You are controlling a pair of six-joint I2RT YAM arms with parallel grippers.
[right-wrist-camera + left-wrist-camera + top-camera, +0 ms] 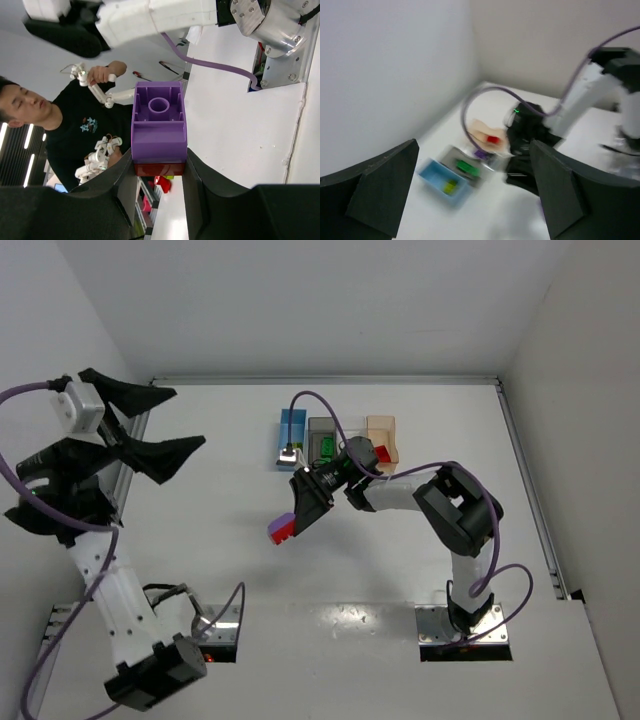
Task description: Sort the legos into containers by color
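My right gripper [296, 512] hangs above the table's middle, shut on a purple lego [159, 125] stacked on a red lego [159, 169]; the pair [283, 530] sticks out past its fingertips. Behind it, four containers stand in a row. The blue one [434, 176] holds a yellow-green brick [450, 186]. Dark grey [322, 430] holds a green brick [467, 167]. A clear bin, mostly hidden by the arm, has a purple brick [481, 154]. Pale orange [381, 427] holds a red brick [382, 453]. My left gripper [188, 417] is raised at the far left, open and empty.
White walls close in the table at the back and on both sides. The right arm's purple cable [318, 400] loops over the bins. A metal rail [530, 490] runs along the right edge. The left wrist view is blurred.
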